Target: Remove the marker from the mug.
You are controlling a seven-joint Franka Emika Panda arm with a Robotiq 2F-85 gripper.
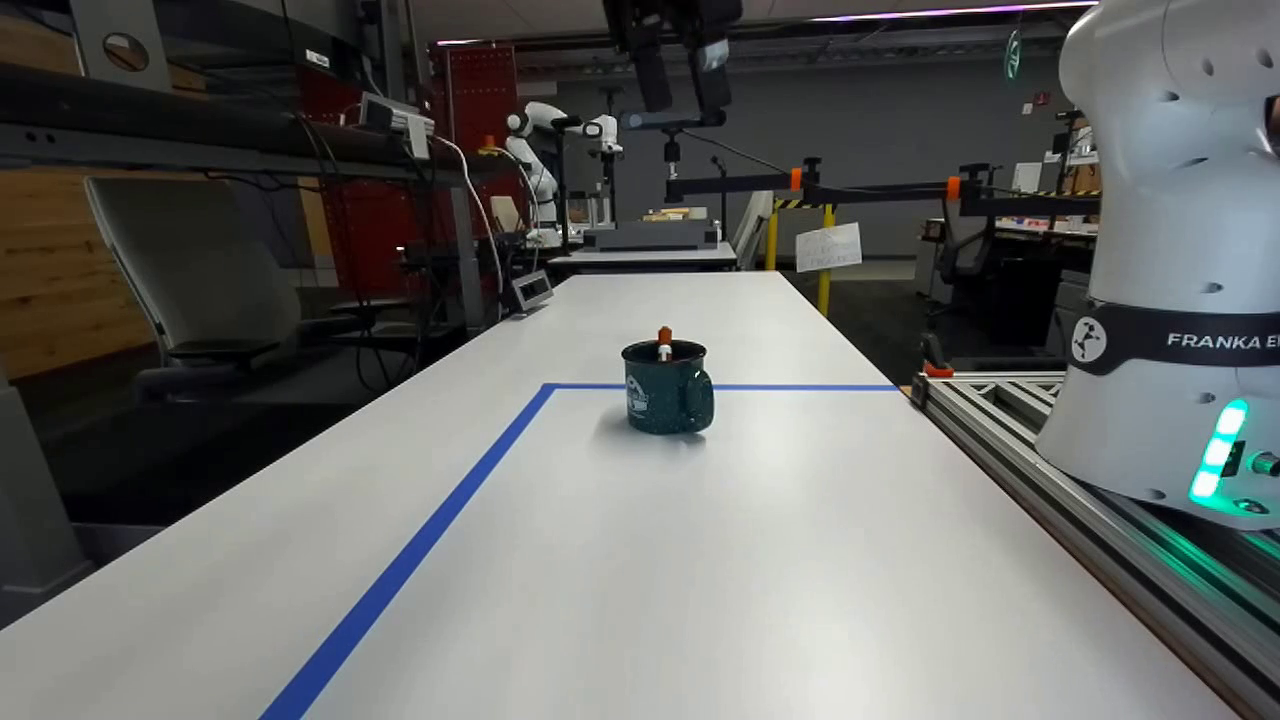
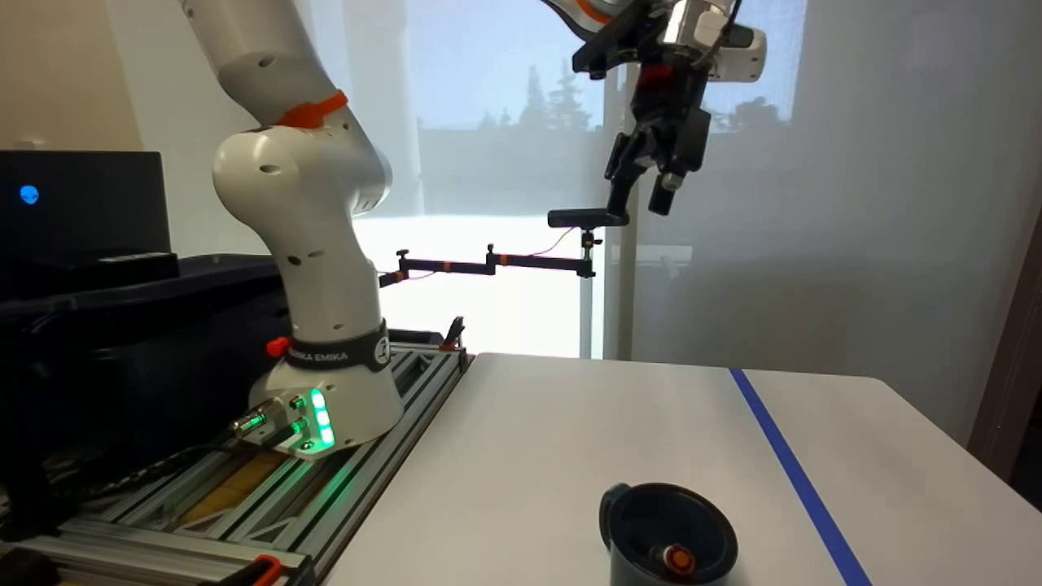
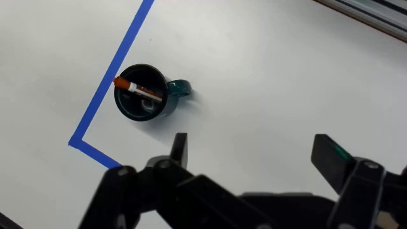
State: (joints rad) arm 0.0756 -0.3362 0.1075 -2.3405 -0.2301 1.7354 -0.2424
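The dark teal mug (image 1: 658, 402) stands upright on the white table, its handle to one side. It also shows in an exterior view (image 2: 628, 561), cut off by the lower edge, and in the wrist view (image 3: 151, 76). The marker (image 3: 140, 90) leans inside the mug, its orange-red cap past the rim and its lower end inside. Its cap also shows in both exterior views (image 1: 665, 342) (image 2: 678, 559). My gripper (image 3: 250, 138) is open and empty. It hangs high above the table in both exterior views (image 1: 685, 105) (image 2: 639, 203), well apart from the mug and marker.
Blue tape (image 1: 425, 545) runs along the white table (image 1: 760, 560) and turns a corner near the mug. The arm's base stands on a metal frame (image 2: 423, 431) along one table edge. A camera on a jointed bar (image 2: 586, 218) stands beyond the table.
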